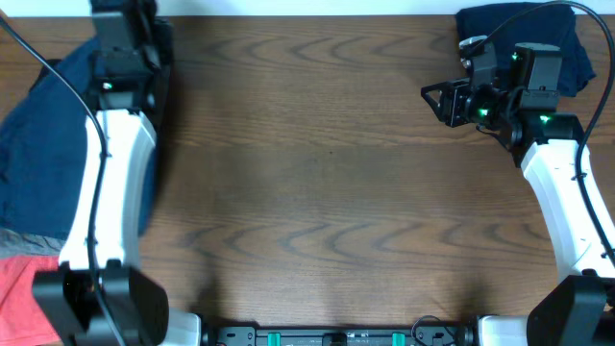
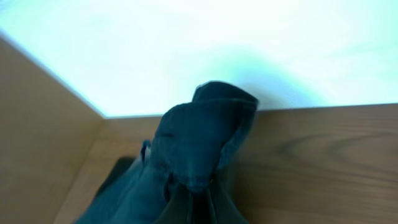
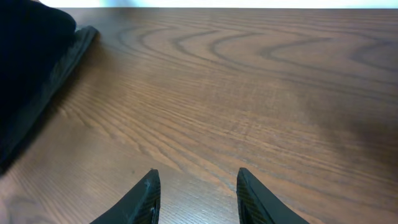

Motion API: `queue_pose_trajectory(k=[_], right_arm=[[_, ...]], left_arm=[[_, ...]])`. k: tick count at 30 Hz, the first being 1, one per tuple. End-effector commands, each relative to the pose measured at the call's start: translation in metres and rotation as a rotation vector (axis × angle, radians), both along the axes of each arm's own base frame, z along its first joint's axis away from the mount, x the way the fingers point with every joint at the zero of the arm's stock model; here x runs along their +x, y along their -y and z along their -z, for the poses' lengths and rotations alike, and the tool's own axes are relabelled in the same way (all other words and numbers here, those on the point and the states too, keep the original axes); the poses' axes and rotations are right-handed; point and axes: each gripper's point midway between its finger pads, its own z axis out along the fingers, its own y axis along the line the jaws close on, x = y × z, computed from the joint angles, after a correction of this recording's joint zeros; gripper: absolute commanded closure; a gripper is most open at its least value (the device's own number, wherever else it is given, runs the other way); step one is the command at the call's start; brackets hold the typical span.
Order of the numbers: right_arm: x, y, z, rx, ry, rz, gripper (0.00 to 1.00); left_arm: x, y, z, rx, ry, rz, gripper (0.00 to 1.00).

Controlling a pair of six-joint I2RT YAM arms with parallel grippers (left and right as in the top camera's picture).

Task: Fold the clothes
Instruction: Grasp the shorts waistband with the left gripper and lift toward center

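Navy crumpled cloth garment [image 2: 199, 143] bunched in left gripper [image 1: 125, 34]; right gripper [image 3: 197, 180] spread wide, empty.
We judge a single-point lift may drag and tangle it, since right is well apart.

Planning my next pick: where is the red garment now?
In the overhead view, the red garment lies at the lower-left corner, beside the left arm's base, below the blue garment.

Bare wood of the table [image 1: 327, 173] is stretching wide between the two arms, giving open passage across the middle. A blue garment [image 1: 24, 163] and a red cloth [image 1: 14, 288] are crowding the left edge under the left arm [image 1: 110, 183]. A dark folded garment [image 1: 575, 38] is filling the far right corner, just behind the right gripper [image 1: 434, 104], whose parted fingers are facing open tabletop.
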Motion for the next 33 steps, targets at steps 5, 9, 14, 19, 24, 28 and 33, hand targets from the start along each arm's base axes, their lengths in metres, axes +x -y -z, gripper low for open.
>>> queue_pose_trajectory(k=[5,9,14,19,24,28,33], right_arm=[[-0.002,-0.011,-0.003,0.019,-0.016,-0.021,0.59],[-0.006,-0.010,-0.002,0.035,-0.034,-0.027,0.57],[-0.012,0.002,-0.004,0.060,-0.057,-0.012,0.55],[-0.021,0.017,-0.009,0.071,-0.056,-0.011,0.52],[-0.025,0.028,-0.010,0.058,-0.058,0.003,0.50],[-0.026,0.025,-0.009,0.059,-0.066,-0.005,0.51],[-0.028,0.005,-0.012,0.065,-0.045,-0.072,0.57]], left_arm=[[-0.040,0.123,-0.099,-0.107,0.213,0.360,0.94],[-0.069,0.191,-0.146,-0.167,0.305,0.554,0.94],[-0.115,0.267,-0.195,-0.238,0.398,0.789,0.94],[-0.147,0.298,-0.224,-0.269,0.452,0.888,0.93],[-0.143,0.289,-0.203,-0.247,0.355,0.856,0.94],[-0.136,0.273,-0.170,-0.221,0.224,0.811,0.94],[-0.132,0.254,-0.141,-0.201,0.106,0.760,0.94]])
